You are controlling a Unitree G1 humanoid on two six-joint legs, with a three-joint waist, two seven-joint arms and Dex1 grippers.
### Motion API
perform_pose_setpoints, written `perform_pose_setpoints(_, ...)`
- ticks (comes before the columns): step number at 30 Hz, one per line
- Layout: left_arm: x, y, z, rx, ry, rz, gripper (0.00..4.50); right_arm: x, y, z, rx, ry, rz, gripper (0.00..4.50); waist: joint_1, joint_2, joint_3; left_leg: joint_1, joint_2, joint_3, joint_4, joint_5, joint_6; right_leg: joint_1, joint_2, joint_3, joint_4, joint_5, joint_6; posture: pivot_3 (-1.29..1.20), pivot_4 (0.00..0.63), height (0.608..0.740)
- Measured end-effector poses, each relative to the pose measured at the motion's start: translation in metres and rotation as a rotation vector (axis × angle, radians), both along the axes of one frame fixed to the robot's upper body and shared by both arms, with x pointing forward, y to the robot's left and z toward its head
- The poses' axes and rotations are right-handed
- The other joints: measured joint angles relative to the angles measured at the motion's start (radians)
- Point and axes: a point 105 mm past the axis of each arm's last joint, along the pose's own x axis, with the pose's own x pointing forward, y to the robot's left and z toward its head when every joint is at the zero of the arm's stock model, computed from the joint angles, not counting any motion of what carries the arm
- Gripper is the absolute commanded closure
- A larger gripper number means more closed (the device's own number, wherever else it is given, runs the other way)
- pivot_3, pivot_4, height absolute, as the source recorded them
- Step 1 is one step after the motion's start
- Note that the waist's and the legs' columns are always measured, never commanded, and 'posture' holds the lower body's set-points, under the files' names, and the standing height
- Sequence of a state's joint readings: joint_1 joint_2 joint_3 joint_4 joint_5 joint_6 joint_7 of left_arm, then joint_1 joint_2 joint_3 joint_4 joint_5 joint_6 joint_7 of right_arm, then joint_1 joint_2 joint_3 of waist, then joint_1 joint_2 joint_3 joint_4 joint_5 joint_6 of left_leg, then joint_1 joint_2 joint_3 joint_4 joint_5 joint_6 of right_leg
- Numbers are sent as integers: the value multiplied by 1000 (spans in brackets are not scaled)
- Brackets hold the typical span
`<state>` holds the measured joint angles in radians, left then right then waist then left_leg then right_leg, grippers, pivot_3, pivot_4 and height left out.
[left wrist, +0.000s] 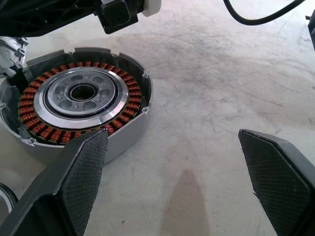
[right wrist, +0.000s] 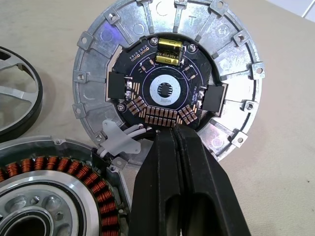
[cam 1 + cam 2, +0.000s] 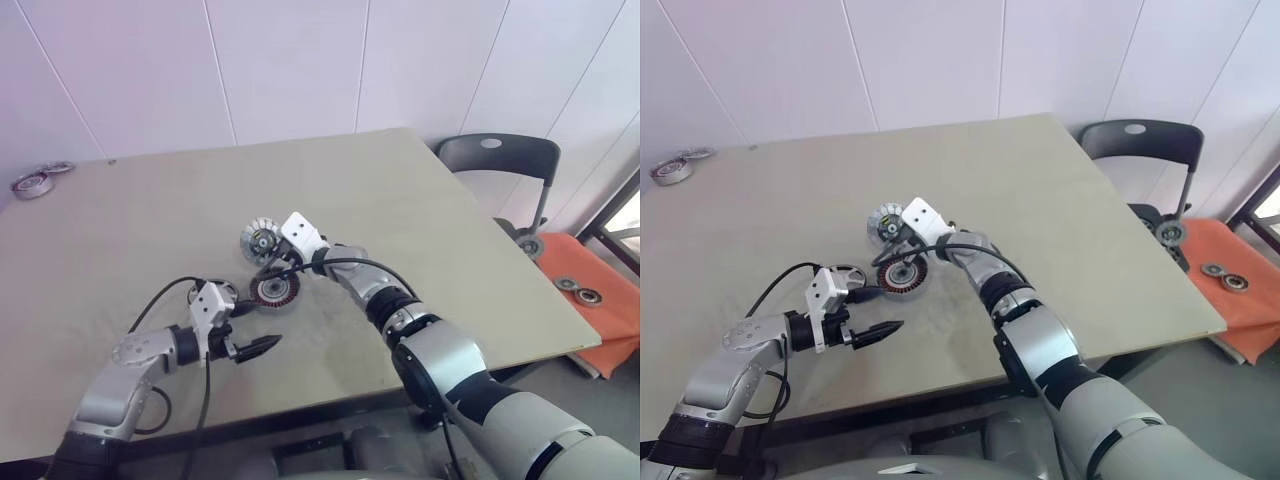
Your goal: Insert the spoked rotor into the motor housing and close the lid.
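Note:
The motor housing (image 3: 275, 290), a round puck with copper-red windings and a silver hub, lies open near the table's middle. Just beyond it the lid (image 2: 167, 73), a silvery finned disc with a dark circuit board, lies face up, joined to the housing by short white wires. To the housing's left rests the spoked rotor (image 2: 15, 105), a dark-rimmed wheel with silver spokes. My right gripper (image 2: 175, 132) is shut, its tips resting at the circuit board's near edge. My left gripper (image 1: 177, 147) stands open and empty, low over the table just in front of the housing (image 1: 81, 101).
Metal rings (image 3: 35, 183) lie at the table's far left corner. A dark chair (image 3: 500, 160) stands past the right edge, beside an orange surface (image 3: 590, 300) holding more rings. A black cable (image 3: 160, 300) loops over the table by my left arm.

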<state>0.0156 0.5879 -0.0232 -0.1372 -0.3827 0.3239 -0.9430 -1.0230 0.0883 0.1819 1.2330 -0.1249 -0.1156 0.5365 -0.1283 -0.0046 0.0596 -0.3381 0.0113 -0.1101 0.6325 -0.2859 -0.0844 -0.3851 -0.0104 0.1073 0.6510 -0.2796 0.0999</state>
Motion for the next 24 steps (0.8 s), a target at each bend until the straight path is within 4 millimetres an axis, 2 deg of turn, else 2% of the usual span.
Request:
perform_pose_setpoints(8,-1,0,-1,-2,2,3,0,-5,2,4,76,64,58,4470,0,0,0,0,0,0,0,0,0,0,0,0,0,0,0,0,0,740)
perform_pose_setpoints(14,0,0,-1,-4,1,3,0,0,-2,4,140,160,-13,4470,1,0,0,0,0,0,0,0,0,0,0,0,0,0,0,0,0,740)
perform_pose_setpoints(24,1,0,0,-5,0,4,0,4,-5,3,107,147,-52,4470,1,0,0,0,0,0,0,0,0,0,0,0,0,0,0,0,0,740)
